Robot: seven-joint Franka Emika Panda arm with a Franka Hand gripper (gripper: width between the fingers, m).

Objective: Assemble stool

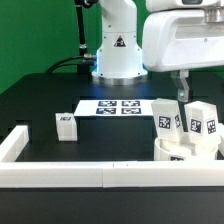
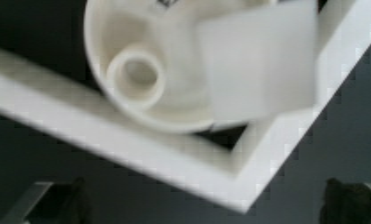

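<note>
1. The claw (image 2: 201,198) is hanging wide open over the seat (image 1: 185,152), holding nothing.
2. The seat is sitting tight in the rails' (image 1: 80,176) corner, with two legs (image 1: 167,118) sticking up.
3. The third leg (image 1: 66,124) is lying alone on the open surface (image 1: 110,140).

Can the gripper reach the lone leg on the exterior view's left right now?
Probably yes: the leg lies alone on the table, with nothing beside or above it. The gripper hangs open over the seat on the other side.

Seat (image 1: 178,152) hemmed in border rail (image 1: 100,176) corner; two upright legs (image 1: 166,118) crowd it. Table (image 1: 110,140) centre open; lone leg (image 1: 66,125) apart.
</note>
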